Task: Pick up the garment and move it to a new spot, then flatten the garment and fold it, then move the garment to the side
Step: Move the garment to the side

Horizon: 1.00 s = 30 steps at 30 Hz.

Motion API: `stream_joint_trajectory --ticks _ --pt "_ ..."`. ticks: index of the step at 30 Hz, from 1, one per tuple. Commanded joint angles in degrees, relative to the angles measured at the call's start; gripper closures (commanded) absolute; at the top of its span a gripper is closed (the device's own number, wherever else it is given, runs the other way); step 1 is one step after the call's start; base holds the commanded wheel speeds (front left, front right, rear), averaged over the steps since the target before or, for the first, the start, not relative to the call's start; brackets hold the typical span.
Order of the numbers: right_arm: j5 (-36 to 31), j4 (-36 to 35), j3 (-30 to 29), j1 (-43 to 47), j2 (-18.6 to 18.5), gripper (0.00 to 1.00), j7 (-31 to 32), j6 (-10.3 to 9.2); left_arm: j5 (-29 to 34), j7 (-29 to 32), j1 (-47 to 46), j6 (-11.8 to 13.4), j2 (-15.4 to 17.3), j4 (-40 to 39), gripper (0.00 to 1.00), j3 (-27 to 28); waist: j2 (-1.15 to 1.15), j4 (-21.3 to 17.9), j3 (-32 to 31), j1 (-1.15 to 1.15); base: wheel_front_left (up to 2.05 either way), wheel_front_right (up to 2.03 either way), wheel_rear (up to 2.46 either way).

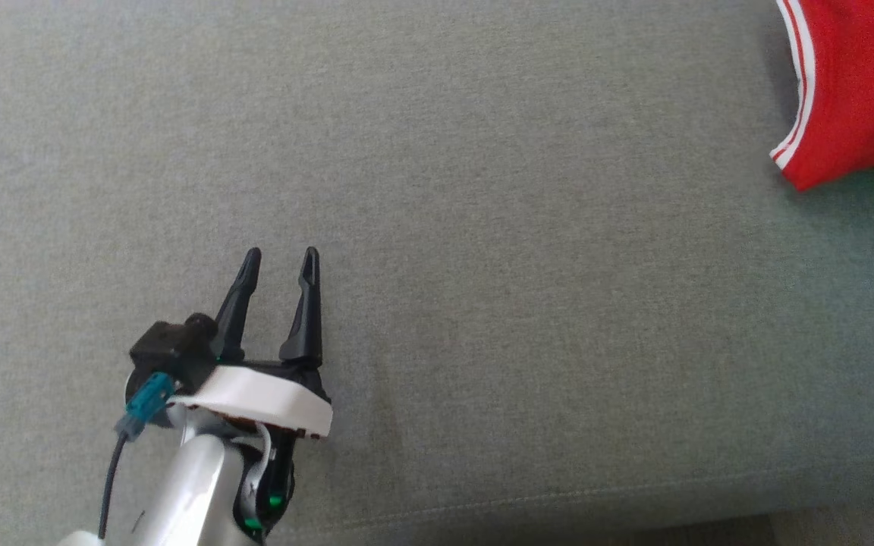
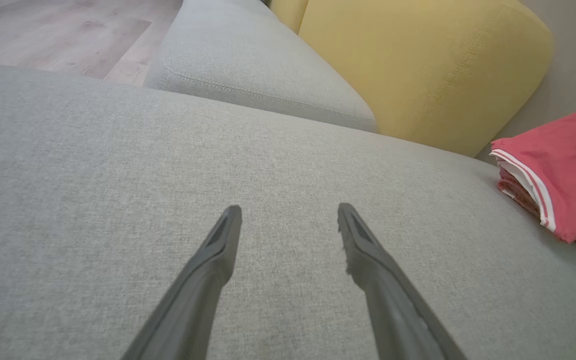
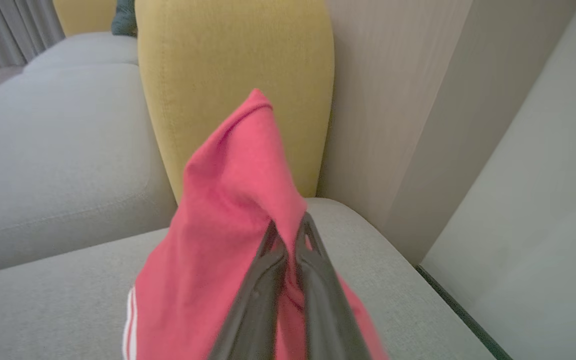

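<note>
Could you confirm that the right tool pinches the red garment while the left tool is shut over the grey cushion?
No: the left wrist view shows the left tool open over the grey cushion; the right tool does pinch the red garment.

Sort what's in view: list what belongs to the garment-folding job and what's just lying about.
Part of the job:
- red garment
- right gripper, shut on the garment
- left gripper, open and empty
- grey seat, the surface being worked on

Just there:
- yellow back cushion
- wood floor
- grey curtain
</note>
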Motion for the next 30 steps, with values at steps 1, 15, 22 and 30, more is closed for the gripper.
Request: stream_joint_trajectory --ticks 1,15,22,30 --pt "-1.8 -1.0 0.0 -2.7 -1.5 1.00 -0.7 0.37 0.3 -0.7 -1.4 -0.4 0.1 -1.5 0.00 1.3 0.00 0.4 0.5 0.00 0.00 0.00 0.00" --pt "-18.1 1.3 -7.3 -3.8 0.0 0.00 -4.5 0.37 0.8 -0.7 -2.3 -0.5 0.5 -1.2 0.00 1.3 0.00 1.2 2.8 0.00 0.00 0.00 0.00" --pt "-20.1 2.9 -8.2 -4.5 1.5 0.00 -7.9 0.37 0.8 -0.7 -2.7 -0.5 0.6 -1.0 0.00 1.2 0.00 0.9 2.7 0.00 0.00 0.00 0.00" --pt "-18.6 6.4 -6.5 -4.4 2.8 0.00 -12.1 0.37 0.9 -0.7 -2.8 -0.5 0.8 -1.2 0.00 1.4 0.00 0.8 0.4 0.00 0.00 0.00 0.00"
